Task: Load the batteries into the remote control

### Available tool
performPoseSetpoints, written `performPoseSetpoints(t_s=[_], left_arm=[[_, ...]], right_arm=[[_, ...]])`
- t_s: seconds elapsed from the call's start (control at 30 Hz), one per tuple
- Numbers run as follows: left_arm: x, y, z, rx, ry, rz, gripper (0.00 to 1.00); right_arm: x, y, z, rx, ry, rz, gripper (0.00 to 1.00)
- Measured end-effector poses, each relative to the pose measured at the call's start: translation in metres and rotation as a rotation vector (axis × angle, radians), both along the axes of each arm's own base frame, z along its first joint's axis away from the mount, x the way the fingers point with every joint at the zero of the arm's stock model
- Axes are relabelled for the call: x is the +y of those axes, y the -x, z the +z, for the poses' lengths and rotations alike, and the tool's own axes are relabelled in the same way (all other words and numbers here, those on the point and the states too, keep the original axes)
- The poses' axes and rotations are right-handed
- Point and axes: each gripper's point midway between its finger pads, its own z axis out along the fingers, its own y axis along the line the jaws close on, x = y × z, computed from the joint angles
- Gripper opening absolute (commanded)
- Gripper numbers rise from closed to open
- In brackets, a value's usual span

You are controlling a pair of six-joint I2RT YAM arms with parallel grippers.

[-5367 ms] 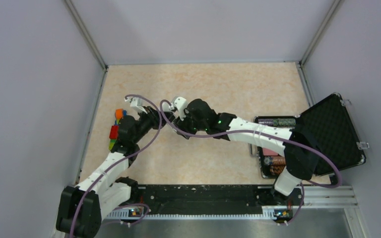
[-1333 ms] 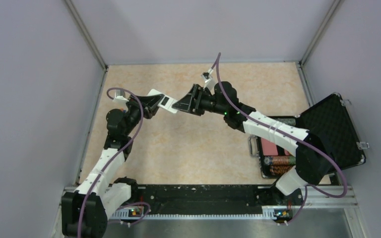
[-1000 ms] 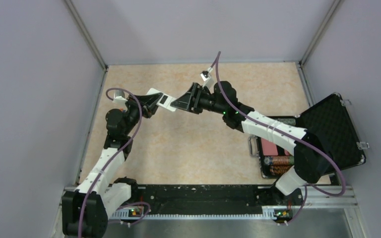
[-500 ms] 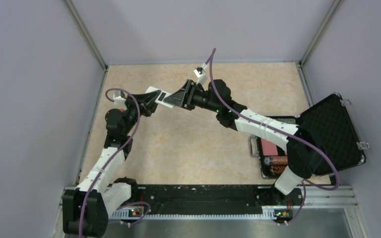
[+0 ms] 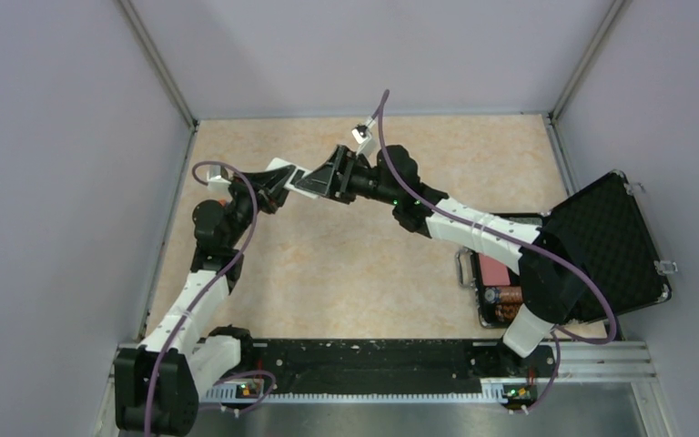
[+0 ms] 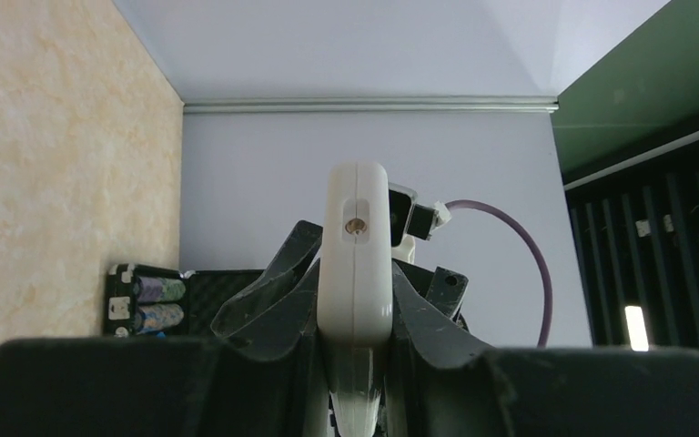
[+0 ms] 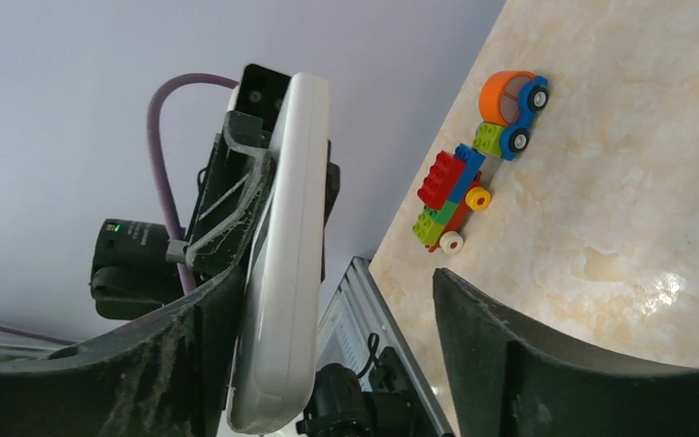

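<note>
The left hand [image 5: 271,184] pinches the remote control [image 6: 355,255] aloft, offering its free end. The right hand [image 7: 337,282], spread, straddles that end, probably to regrip it.

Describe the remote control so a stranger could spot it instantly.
Look above the middle of the tan marbled table, where both arms meet in mid-air. The slim white plastic remote control is clamped in the left arm's jaws. Unlike the colourful toy brick train on the table, it is white and airborne.
</note>
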Motion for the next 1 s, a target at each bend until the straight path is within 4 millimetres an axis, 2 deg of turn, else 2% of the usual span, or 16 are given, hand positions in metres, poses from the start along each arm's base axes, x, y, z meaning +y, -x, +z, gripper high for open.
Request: performPoseSetpoints(t_s=[0.17,0.27,0.4,0.5,0.6,0.77,0.9,1.0], left_arm=[[0.0,0.007,0.003,-0.058,-0.073,0.0,0.0],[0.001,0.014,0.006,-0.12,-0.158,-0.002,0.0],[-0.006,0.021,0.01,-0.197,-0.337,-0.07,0.0],[-0.019,0.031,0.024,-0.287,-0.454,-0.185,0.0],[-0.03,0.043,0.031,-0.363,-0.511,-0.297,0.0],[-0.039,0.057,0.018,-0.388,-0.537,-0.448,0.0],[-0.042,0.064,0.015,-0.401,-0.537,-0.502,0.0],[-0.043,0.069,0.014,-0.413,-0.536,-0.529,0.0]], right_arm=[[-0.008,0.003,-0.005,0.009,0.036,0.013,0.91],[-0.024,0.012,-0.004,-0.008,0.065,0.025,0.94],[-0.049,0.016,0.013,-0.091,0.089,0.027,0.97],[-0.06,0.022,0.024,-0.173,0.096,0.075,0.97],[-0.058,0.035,0.022,-0.234,0.127,0.194,0.96],[-0.048,0.047,0.002,-0.275,0.167,0.372,0.93],[-0.045,0.057,-0.017,-0.253,0.18,0.461,0.84],[-0.042,0.063,-0.018,-0.251,0.159,0.508,0.76]])
